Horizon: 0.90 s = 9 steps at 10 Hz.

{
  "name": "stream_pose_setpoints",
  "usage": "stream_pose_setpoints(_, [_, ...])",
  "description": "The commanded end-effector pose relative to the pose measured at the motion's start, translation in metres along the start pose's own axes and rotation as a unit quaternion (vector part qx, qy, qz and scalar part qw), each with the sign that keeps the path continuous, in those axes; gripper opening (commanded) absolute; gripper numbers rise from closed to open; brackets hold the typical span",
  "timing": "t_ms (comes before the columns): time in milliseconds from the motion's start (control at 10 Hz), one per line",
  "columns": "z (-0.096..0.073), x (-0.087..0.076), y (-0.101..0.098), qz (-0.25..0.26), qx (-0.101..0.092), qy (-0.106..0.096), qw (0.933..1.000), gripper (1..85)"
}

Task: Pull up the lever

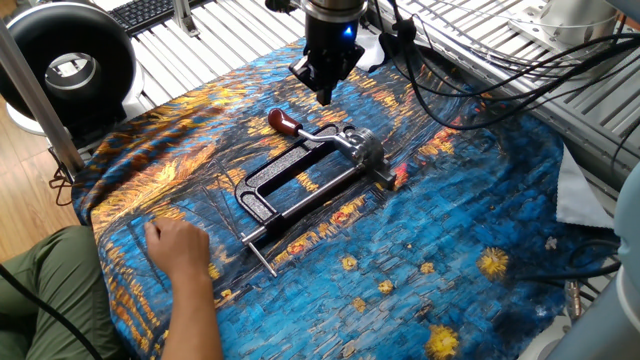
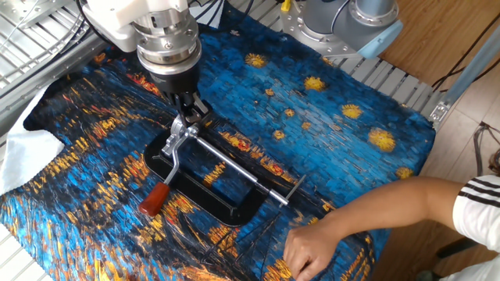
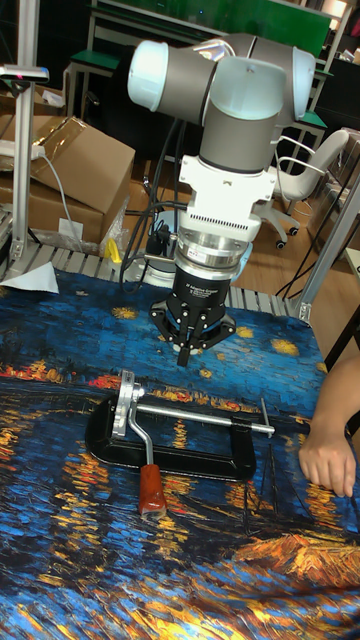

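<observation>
A blue and orange painted-pattern cloth [image 1: 450, 230] covers the table. In the upper left of the tall fixed view stands a brown cardboard box [image 3: 75, 165]. Light wooden floor [image 2: 437, 39] shows in the upper right of the other fixed view.

One clamp frame [image 1: 300, 185], one lever [image 1: 300, 129], one tool [image 1: 323, 95], one hand [image 1: 178, 245], one cloth [image 1: 450, 220].
</observation>
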<state>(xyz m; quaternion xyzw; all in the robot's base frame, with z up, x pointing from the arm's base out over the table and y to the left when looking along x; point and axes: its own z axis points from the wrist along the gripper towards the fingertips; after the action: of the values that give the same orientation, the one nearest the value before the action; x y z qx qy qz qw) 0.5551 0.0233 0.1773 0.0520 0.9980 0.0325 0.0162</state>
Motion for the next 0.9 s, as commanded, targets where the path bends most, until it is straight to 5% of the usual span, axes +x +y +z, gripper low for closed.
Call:
stream_pose_setpoints(0, [-0.0009, -0.0008, 0.0038, 0.004, -0.007, 0.000, 1.0000, 1.0])
stream_pose_setpoints(400, [-0.0016, 0.0016, 0.0036, 0.001, -0.014, -0.003, 0.9999, 1.0])
stream_pose_setpoints(800, [-0.0016, -0.0027, -0.0044, -0.019, 0.001, -0.011, 0.9997, 1.0])
